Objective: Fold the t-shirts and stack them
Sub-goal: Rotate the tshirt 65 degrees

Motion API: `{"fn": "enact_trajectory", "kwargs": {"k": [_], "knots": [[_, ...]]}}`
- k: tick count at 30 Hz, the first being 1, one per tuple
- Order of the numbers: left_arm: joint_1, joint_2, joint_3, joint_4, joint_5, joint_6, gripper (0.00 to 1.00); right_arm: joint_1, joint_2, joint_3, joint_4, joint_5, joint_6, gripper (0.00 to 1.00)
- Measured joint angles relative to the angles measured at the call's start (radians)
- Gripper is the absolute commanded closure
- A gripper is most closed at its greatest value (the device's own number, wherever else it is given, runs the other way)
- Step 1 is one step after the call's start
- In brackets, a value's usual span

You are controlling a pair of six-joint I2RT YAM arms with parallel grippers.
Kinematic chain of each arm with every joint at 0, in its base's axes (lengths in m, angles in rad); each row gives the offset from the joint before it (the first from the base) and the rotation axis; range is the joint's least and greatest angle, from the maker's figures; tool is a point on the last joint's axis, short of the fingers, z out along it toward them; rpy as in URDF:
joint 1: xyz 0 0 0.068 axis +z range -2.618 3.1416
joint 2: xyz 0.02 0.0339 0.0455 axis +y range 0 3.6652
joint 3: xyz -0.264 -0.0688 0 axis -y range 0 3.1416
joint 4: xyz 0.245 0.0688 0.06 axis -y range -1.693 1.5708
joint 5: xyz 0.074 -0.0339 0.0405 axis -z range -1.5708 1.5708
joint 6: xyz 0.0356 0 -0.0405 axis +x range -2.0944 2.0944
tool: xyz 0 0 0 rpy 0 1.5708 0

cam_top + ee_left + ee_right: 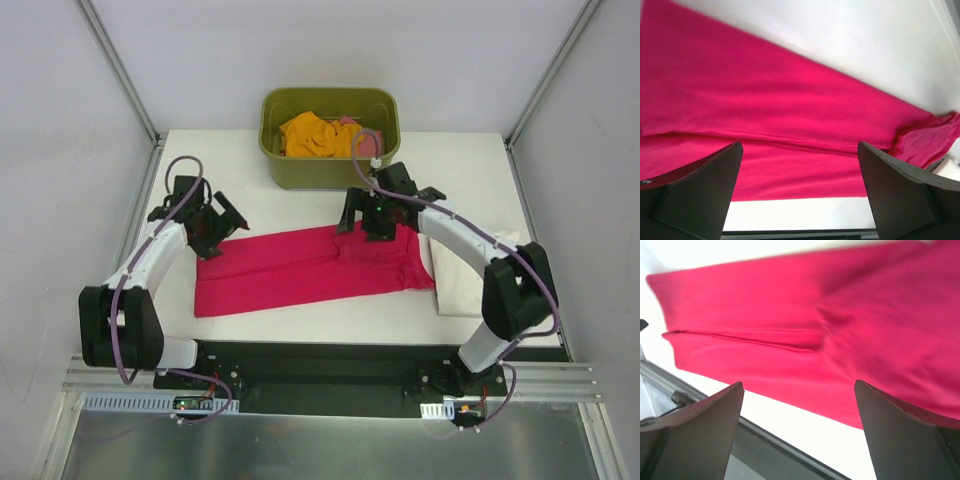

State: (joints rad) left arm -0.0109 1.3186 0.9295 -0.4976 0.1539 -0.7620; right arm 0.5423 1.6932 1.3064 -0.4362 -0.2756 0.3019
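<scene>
Dark fingers [695, 190] fill the bottom corners of the left wrist view, and the right wrist view shows a matching pair of fingers [695, 430]. Both sets of jaws stand wide apart with nothing between them.

Below them the crimson-pink t-shirt [300, 270] lies flat on the tabletop [250, 325], folded lengthwise into a long slanted band with a seam line along it. The left jaws hang over its left end and the right jaws over its upper right part, where the cloth bunches into a soft ridge. That end sits just beside the folded cream-white t-shirt [460, 285], perhaps touching it, which is partly hidden under the right arm [470, 240]. Farther back, the orange t-shirt [315, 135] sits crumpled in the olive tub [330, 175], with a pinkish scrap next to it that is too small to name.

The crimson shirt looks half folded, so a crosswise fold and a move onto the cream one seem due.

- **Layers:** jaws that pinch only the top layer would peel the band open.
- **Bunched end:** folding over the ridge would press a crease in and leave a lopsided packet.
- **Uneven lift:** if one arm lifts ahead of the other, the band would skew.
- **Cream shirt:** a low grab at the right end might snag it and drag it toward the tabletop edge.
</scene>
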Motion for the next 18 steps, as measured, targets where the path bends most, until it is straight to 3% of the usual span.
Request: {"fn": "enact_trajectory", "kwargs": {"k": [4, 9, 13, 18], "knots": [[-0.077, 0.13, 0.08, 0.023, 0.025, 0.01, 0.01, -0.05, -0.103, -0.174, -0.001, 0.047, 0.022, 0.03], [-0.093, 0.212, 0.1, 0.043, 0.044, 0.017, 0.01, -0.1, -0.11, -0.296, -0.046, 0.102, 0.031, 0.03], [-0.092, 0.22, 0.076, 0.056, 0.044, 0.019, 0.01, -0.136, -0.039, -0.275, -0.049, 0.117, 0.025, 0.03], [-0.092, 0.24, 0.012, 0.064, 0.043, 0.019, 0.01, -0.179, 0.132, -0.101, -0.105, 0.103, -0.029, 0.03]]}}
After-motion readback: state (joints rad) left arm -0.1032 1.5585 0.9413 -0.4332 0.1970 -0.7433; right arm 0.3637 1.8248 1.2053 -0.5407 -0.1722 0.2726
